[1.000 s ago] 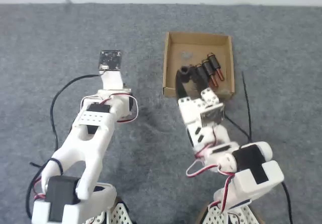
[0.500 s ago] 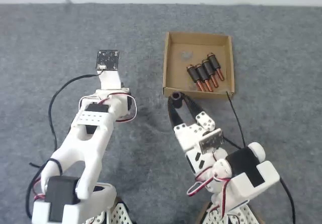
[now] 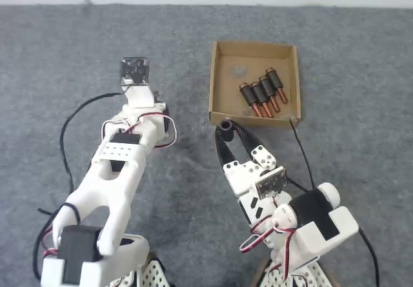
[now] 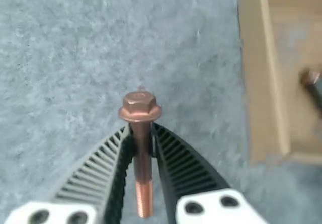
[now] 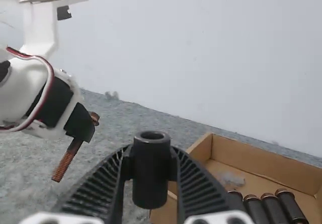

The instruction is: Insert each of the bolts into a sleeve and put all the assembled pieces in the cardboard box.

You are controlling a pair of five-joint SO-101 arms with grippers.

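The left claw (image 4: 141, 131) is clenched on a copper bolt (image 4: 140, 110). It pinches the shank just under the hex head, so the head stands clear beyond the fingertips and the threaded end runs back between the fingers. Seen from the right wrist, the bolt hangs from that claw with the head uppermost and the threaded tip slanting down, above the grey counter (image 3: 64, 55) and not touching it.

The right claw (image 5: 151, 158) is grasping a black sleeve (image 5: 151, 181) upright, with the open bore facing up past the fingertips. From this claw the bolt lies out toward the left arm, apart from the sleeve, with its tip well below the height of the bore.

The coming move seems to turn on the two long axes. The sleeve stands straight and the bolt leans, so the tip must come over the bore and the shank must line up with it before anything slides in. Either arm could close the gap, and both look about equally near.

Beyond the right claw is the cardboard box (image 3: 216, 80), where four assembled pieces (image 3: 261, 93) lie side by side.

In the high view the left arm's wrist covers its claw and the bolt. The sleeve's lower end shows below the fingertips. How far the bolt stands from the sleeve in depth is hard to tell.
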